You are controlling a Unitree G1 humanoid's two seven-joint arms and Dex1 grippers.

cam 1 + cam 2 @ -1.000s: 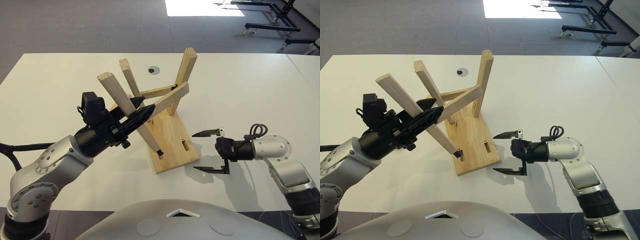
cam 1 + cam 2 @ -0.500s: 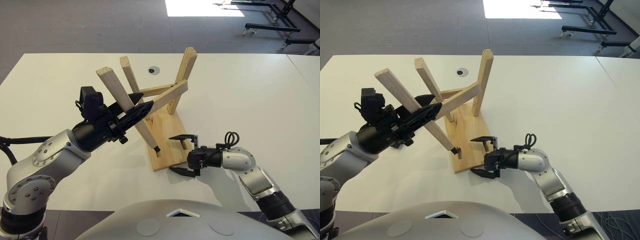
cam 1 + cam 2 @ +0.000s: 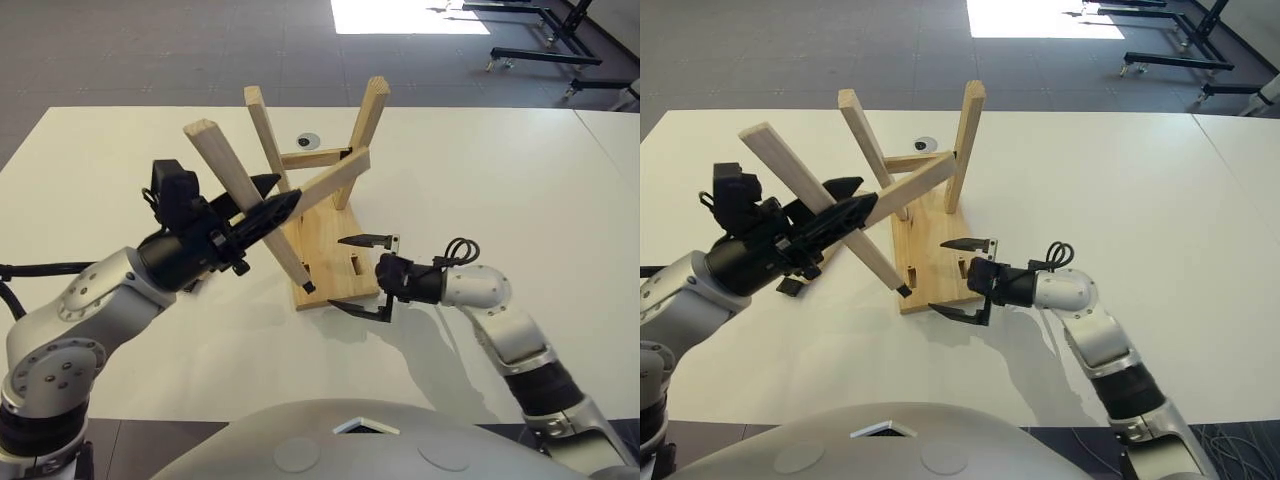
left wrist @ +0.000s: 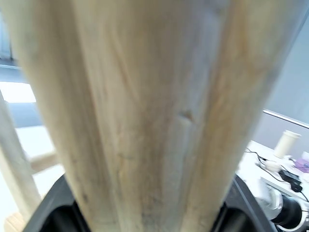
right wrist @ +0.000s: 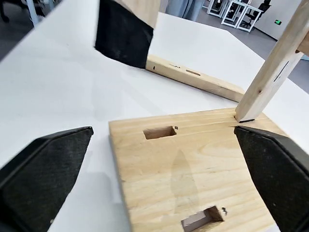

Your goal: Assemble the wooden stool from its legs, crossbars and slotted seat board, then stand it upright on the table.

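Spread wide, the right gripper's point(image 3: 338, 272) jaws bracket the near right corner of the pale slotted wooden seat board point(image 3: 322, 262). The left gripper point(image 3: 275, 195) is clamped on a slanted light-wood leg point(image 3: 215, 150) whose lower end hangs above the board's near left corner. A second ago the right gripper hung well off to the side; the half-built stool now lies farther up the white table point(image 3: 500, 170). The left arm is raised and the right forearm is low, pointing inward. Grey floor and black metal frames point(image 3: 545, 52) lie beyond.

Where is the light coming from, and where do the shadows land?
Left eye view: a bright patch on the floor beyond the table; the right gripper throws a soft shadow on the tabletop toward the robot. Right wrist view: a pointed shadow lies on the seat board.
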